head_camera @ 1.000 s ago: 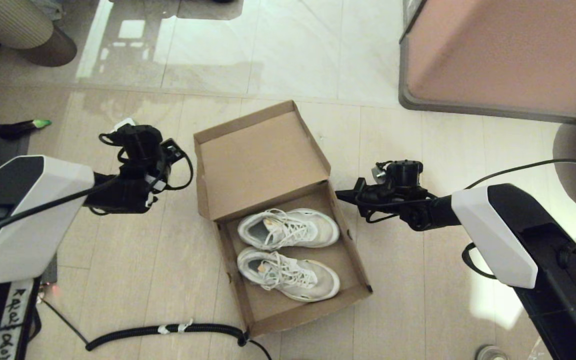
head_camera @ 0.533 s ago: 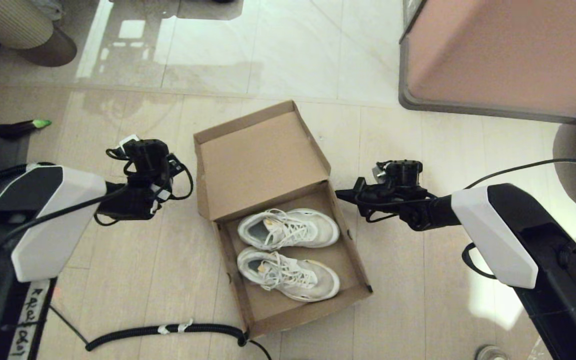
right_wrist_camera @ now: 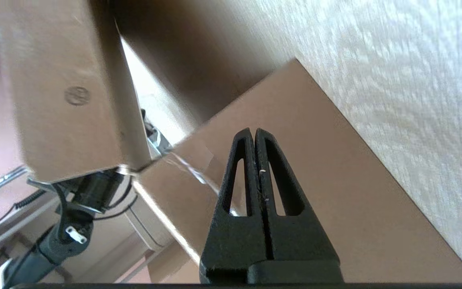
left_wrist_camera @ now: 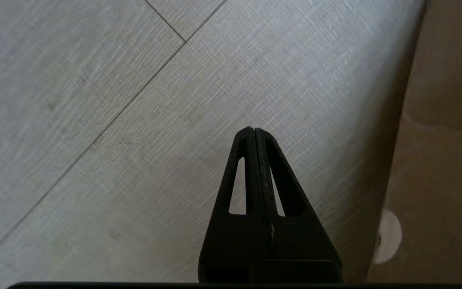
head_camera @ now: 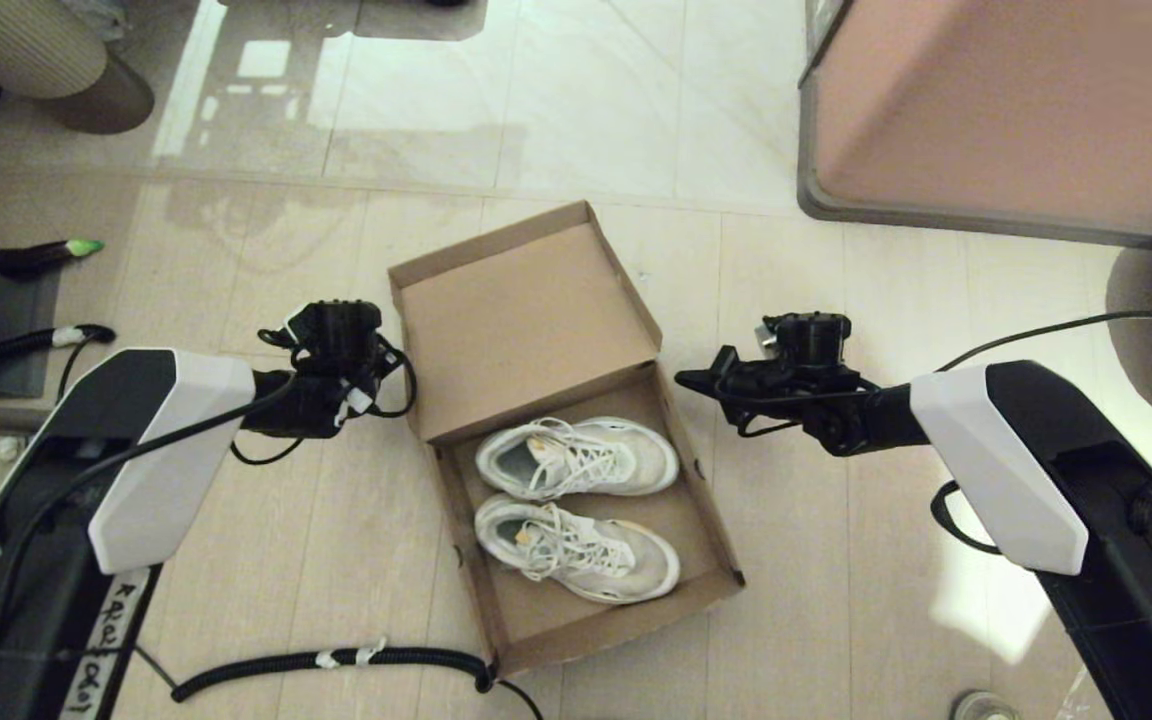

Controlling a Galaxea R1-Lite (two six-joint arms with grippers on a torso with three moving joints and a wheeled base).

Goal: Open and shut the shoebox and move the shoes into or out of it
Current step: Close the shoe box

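Box open, shoes inside, lid yet to close

We see the shoebox [head_camera: 576,520] at frame centre, lid up, both shoes [head_camera: 576,510] inside; our left gripper [left_wrist_camera: 254,136] and right gripper [right_wrist_camera: 254,136], fingers pressed together and empty, flank the lid, so closing remains, we judge.

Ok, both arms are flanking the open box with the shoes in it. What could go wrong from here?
1. The left gripper, jaws shut, sits close to the shoebox wall; pushing on could shove the light box sideways rather than move the lid.
2. The right gripper, also shut, points at the opposite side, so uneven pushes might twist the box.
3. The shoes have loose laces that may snag the jaws.
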